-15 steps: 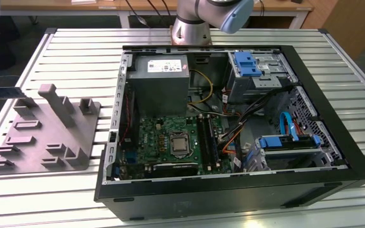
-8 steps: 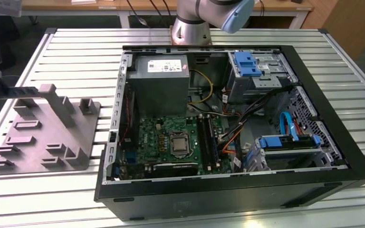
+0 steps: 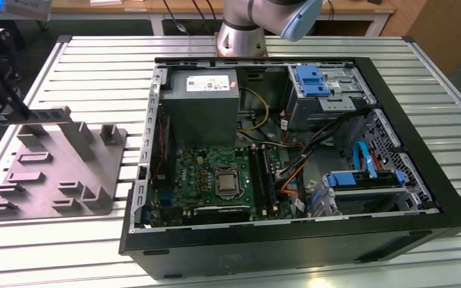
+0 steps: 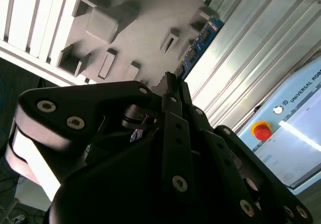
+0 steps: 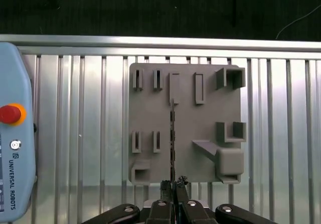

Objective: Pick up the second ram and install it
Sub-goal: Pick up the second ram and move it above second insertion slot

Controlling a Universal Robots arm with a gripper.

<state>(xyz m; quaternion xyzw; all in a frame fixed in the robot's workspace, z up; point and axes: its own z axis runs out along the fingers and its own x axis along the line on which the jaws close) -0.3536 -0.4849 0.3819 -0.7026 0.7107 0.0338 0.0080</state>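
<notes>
One thin dark ram [image 5: 172, 138] sits edge-on, pinched near its middle between the two fingers [image 5: 180, 184], over the grey tray [image 5: 150, 113] on the slatted desk [image 5: 75, 133].

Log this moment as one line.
gripper: jaws shut on ram | ram: edge-on above tray | case: open

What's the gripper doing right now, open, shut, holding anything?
The gripper is shut on the ram.
</notes>
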